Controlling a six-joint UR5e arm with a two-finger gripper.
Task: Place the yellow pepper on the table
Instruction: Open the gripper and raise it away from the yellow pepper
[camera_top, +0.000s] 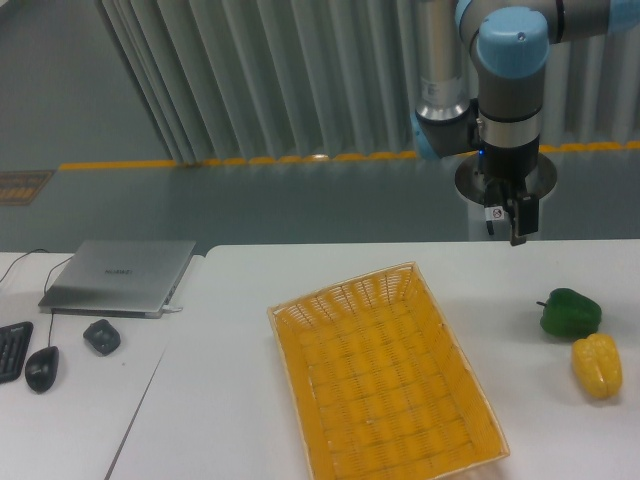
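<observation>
Your yellow pepper (597, 365) lies on the white table (300, 280) near its right edge, just in front of the green pepper (571, 312), with the orange woven basket (385, 375) well apart to their left. End effector (512, 222) hangs above the table's far edge holding nothing; its jaws are open. A closed laptop (120, 276), two mice and a keyboard edge sit far left; grey floor with a yellow line behind.

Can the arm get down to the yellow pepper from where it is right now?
Probably yes. The yellow pepper lies in the open on the table, with only the green pepper close behind it and the basket well off to the side. The gripper hangs above with nothing between; its jaws hold nothing.
</observation>
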